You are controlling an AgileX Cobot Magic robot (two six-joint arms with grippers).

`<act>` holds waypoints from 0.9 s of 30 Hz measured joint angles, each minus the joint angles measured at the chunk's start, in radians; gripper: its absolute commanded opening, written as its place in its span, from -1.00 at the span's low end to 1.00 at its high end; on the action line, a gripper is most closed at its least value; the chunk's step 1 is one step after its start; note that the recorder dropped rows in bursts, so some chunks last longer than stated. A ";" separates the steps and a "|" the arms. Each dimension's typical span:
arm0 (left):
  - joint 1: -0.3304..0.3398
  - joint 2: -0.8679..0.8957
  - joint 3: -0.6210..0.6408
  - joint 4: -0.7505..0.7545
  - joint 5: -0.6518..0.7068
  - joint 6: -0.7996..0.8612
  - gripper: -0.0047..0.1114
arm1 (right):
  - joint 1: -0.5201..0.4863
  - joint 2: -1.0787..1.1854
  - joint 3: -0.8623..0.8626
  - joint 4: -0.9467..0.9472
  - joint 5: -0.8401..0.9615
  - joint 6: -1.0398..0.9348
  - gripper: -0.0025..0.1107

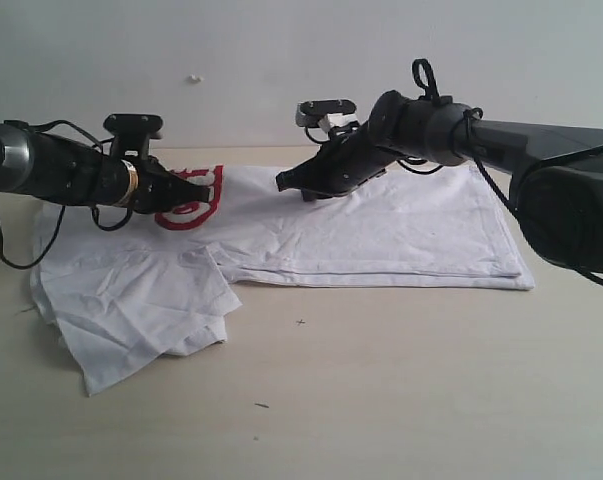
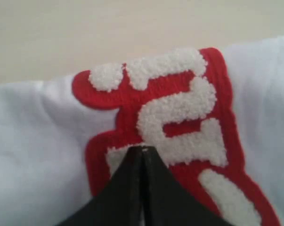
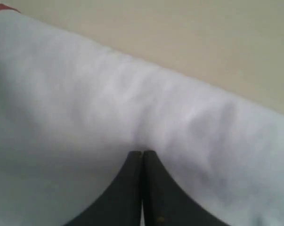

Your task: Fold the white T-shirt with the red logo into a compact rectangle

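The white T-shirt lies spread across the table, its right part folded flat and its left part crumpled toward the front. The red logo shows at the shirt's far left edge. My left gripper is shut with its tips on the red logo, pinching the cloth at a fuzzy white letter, as the left wrist view shows at the gripper. My right gripper is shut at the shirt's far edge near the middle. In the right wrist view the gripper pinches puckered white fabric.
A rumpled sleeve and side of the shirt bunch up at the front left. The beige table extends in front of the shirt, and a pale wall stands close behind the far edge.
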 measured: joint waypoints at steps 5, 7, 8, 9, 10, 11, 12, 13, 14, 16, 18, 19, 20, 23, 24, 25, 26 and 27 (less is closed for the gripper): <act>0.012 -0.018 -0.004 0.000 -0.048 0.019 -0.92 | 0.000 0.000 -0.023 -0.050 0.020 0.018 -0.96; 0.016 -0.045 0.000 0.006 -0.052 0.024 -0.92 | 0.000 -0.004 -0.044 -0.089 0.041 0.020 -0.96; 0.017 -0.067 0.002 0.006 -0.054 0.026 -0.92 | -0.002 -0.013 -0.055 -0.111 0.055 0.023 -0.96; 0.023 -0.087 0.004 0.006 -0.059 0.026 -0.92 | -0.006 -0.023 -0.058 -0.131 0.070 0.029 -0.96; 0.028 -0.113 0.008 0.006 -0.059 0.026 -0.92 | -0.011 -0.032 -0.062 -0.142 0.084 0.040 -0.96; 0.040 -0.139 0.019 0.006 -0.062 0.026 -0.92 | -0.025 -0.045 -0.065 -0.151 0.107 0.053 -0.96; 0.050 -0.163 0.029 0.006 -0.071 0.026 -0.92 | -0.037 -0.053 -0.065 -0.154 0.124 0.062 -0.96; 0.065 -0.182 0.045 0.006 -0.088 0.026 -0.92 | -0.055 -0.059 -0.067 -0.156 0.152 0.067 -0.96; 0.080 -0.195 0.065 0.006 -0.115 0.026 -0.92 | -0.076 -0.063 -0.070 -0.158 0.181 0.074 -0.96; 0.110 -0.202 0.112 0.006 -0.188 0.027 -0.92 | -0.118 -0.067 -0.072 -0.166 0.241 0.082 -0.96; 0.125 -0.200 0.158 0.006 -0.255 0.039 -0.92 | -0.150 -0.067 -0.072 -0.173 0.294 0.085 -0.96; 0.125 -0.196 0.185 0.008 -0.274 0.049 -0.92 | -0.163 -0.065 -0.072 -0.175 0.320 0.085 -0.96; 0.125 -0.193 0.213 0.008 -0.281 0.058 -0.92 | -0.172 -0.065 -0.072 -0.177 0.344 0.085 -0.96; 0.109 -0.193 0.289 0.008 -0.251 0.088 -0.92 | -0.179 -0.065 -0.072 -0.179 0.403 0.088 -0.96; 0.105 -0.193 0.316 0.008 -0.223 0.097 -0.92 | -0.179 -0.065 -0.072 -0.179 0.420 0.088 -0.96; 0.100 -0.193 0.338 -0.005 -0.196 0.106 -0.92 | -0.179 -0.065 -0.072 -0.181 0.434 0.088 -0.96; 0.094 -0.204 0.357 -0.010 -0.160 0.114 -0.92 | -0.179 -0.065 -0.072 -0.181 0.441 0.088 -0.96; 0.090 -0.214 0.378 -0.016 -0.128 0.122 -0.92 | -0.179 -0.065 -0.068 -0.184 0.445 0.095 -0.96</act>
